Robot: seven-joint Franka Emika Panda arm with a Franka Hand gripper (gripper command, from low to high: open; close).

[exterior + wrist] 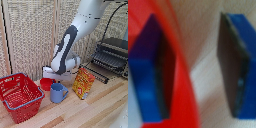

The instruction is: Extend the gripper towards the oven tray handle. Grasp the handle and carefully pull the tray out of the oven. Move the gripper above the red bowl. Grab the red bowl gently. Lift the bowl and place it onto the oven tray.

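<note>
**Gripper straddling the bowl rim, grasp about to close**

Just left of centre in the exterior view, the gripper (pixel 50 76) sits low over the red bowl (pixel 46 84), beside the blue mug (pixel 57 92). In the wrist view its blue fingers (pixel 237 70) stand apart, one on each side of the bowl's red rim, not yet pinching it. At the right edge, the tray (pixel 106 60) appears to be drawn out of the oven (pixel 116 47). The grab step seems in hand; next the fingers likely need to close gently on the rim, then lift clear of the mug and orange packet (pixel 83 83)
</note>
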